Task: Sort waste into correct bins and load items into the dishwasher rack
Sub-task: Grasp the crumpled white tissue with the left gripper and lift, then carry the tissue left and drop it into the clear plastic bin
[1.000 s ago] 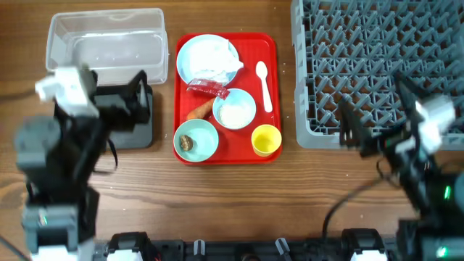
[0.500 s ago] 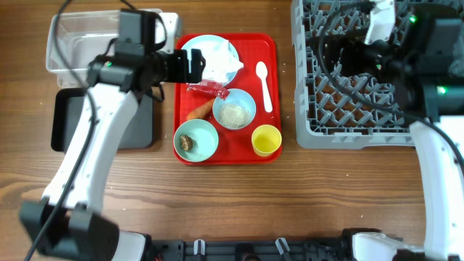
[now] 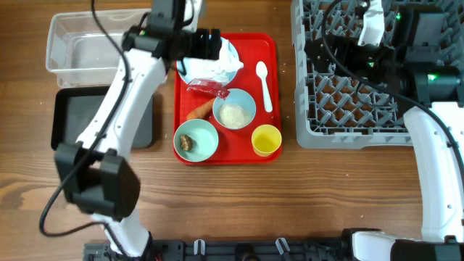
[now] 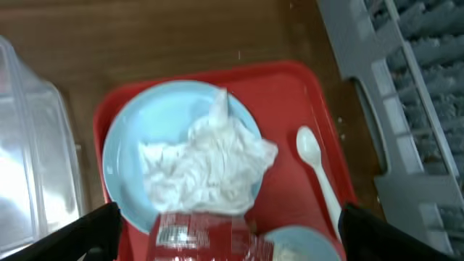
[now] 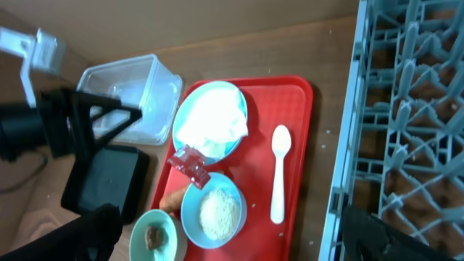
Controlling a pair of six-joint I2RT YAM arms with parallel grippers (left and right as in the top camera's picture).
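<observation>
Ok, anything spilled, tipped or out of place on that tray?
Nothing stands out. The napkin lies on the plate, the wrapper at its rim, the carrot loose on the red tray by the rice bowl. The cup is upright, the spoon flat; no spilled rice shows.

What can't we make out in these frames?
Overhead: left arm covers the top of the plate; right arm hides part of the dishwasher rack.
Left wrist: red wrapper cut off by the bottom edge.
Right wrist: only a sliver of carrot shows beside the rice bowl.
Yellow cup: outside both wrist views.
</observation>
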